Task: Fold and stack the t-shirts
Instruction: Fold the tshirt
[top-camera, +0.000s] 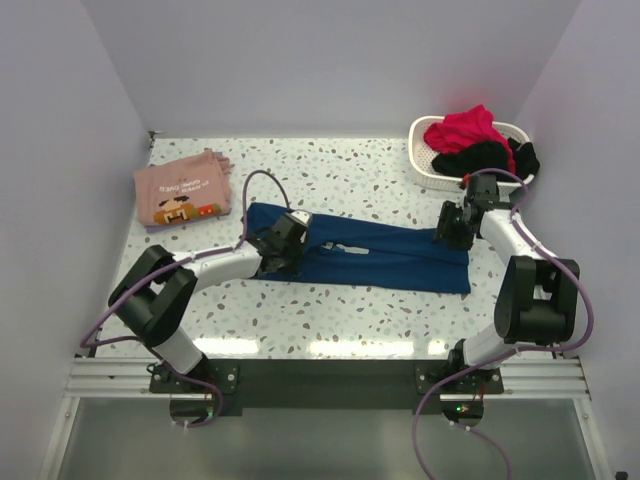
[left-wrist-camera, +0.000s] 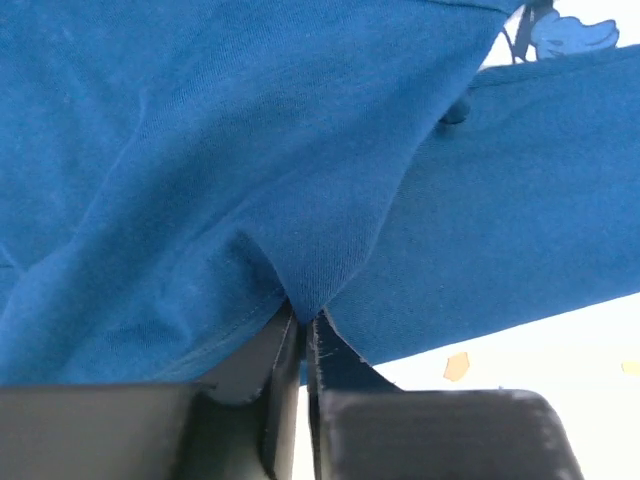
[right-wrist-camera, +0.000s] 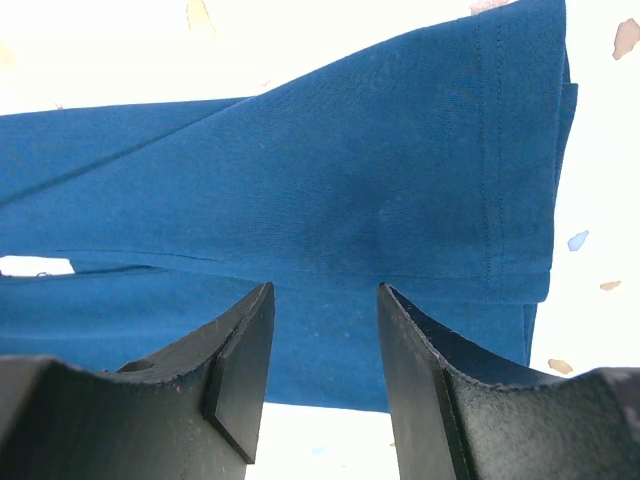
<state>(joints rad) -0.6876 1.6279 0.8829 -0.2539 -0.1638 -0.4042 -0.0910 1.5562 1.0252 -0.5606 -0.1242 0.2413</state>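
Two t-shirts lay on the speckled table (top-camera: 380, 185). The dark blue t-shirt (top-camera: 380, 258) was drawn out into one long band across the middle, running from left to right. The salmon-pink t-shirt (top-camera: 183, 190) sat folded at the far left, well apart from the blue one, with its cartoon print and text facing up.

Two arms were at work, both over the blue shirt. The left gripper (top-camera: 280, 256) was at the band's left end. Its wrist view showed the two fingers nearly closed, pinching a small peak of the blue cloth (left-wrist-camera: 250, 180) right at the tips (left-wrist-camera: 305, 325), with creases running into the pinch.

The right gripper (top-camera: 450, 228) was at the band's right end. Its two fingers stood partly apart (right-wrist-camera: 325, 295) with nothing caught between them. The stitched hem of the blue shirt (right-wrist-camera: 300, 190) lay just beyond the tips. I could not tell whether the tips touched the cloth.

One white basket (top-camera: 420, 150) stood at the far right corner, just beyond the right arm. It held a red garment (top-camera: 462, 128) on top and black cloth (top-camera: 485, 157) beside it, some of the black spilling over the right rim. I could not count the black pieces.
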